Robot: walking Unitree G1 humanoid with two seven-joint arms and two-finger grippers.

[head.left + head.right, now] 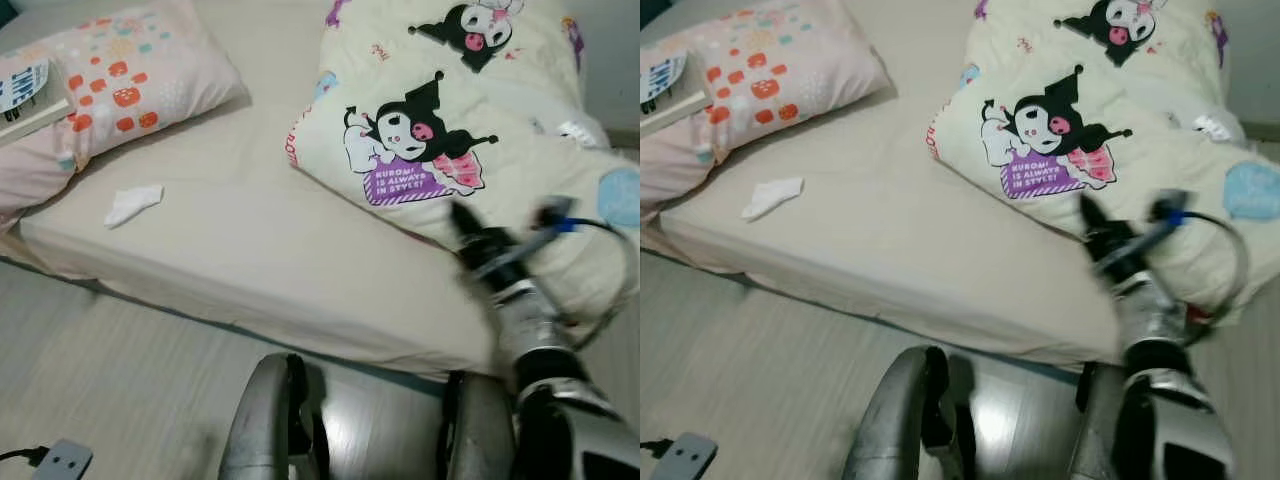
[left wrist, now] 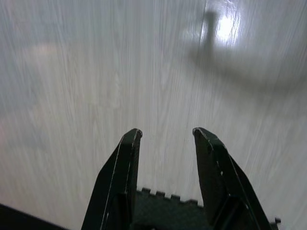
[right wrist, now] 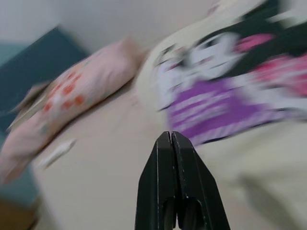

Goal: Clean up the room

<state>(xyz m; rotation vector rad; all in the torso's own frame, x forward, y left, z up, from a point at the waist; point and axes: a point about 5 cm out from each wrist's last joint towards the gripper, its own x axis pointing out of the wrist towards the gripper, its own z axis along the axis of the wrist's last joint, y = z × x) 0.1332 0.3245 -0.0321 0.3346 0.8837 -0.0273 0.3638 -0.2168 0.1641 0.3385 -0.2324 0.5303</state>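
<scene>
Tissue (image 1: 133, 204): white, crumpled scrap on bare cream sheet, nr bed's (image 1: 250, 250) front edge, just below pink pillow (image 1: 110, 80).
Comforter (image 1: 470, 120): cream w/ cartoon print, bunched on bed's right half, well apart from tissue.
Right gripper (image 3: 171, 136): fingers pressed together, nothing between; raised over comforter edge, pointing toward bed.
Left gripper (image 2: 167, 134): fingers spread, empty, above pale wood floor (image 2: 96, 72).
Hard to read: right arm motion-blurred; book (image 1: 25, 95) on pillow cut off at frame edge.
</scene>
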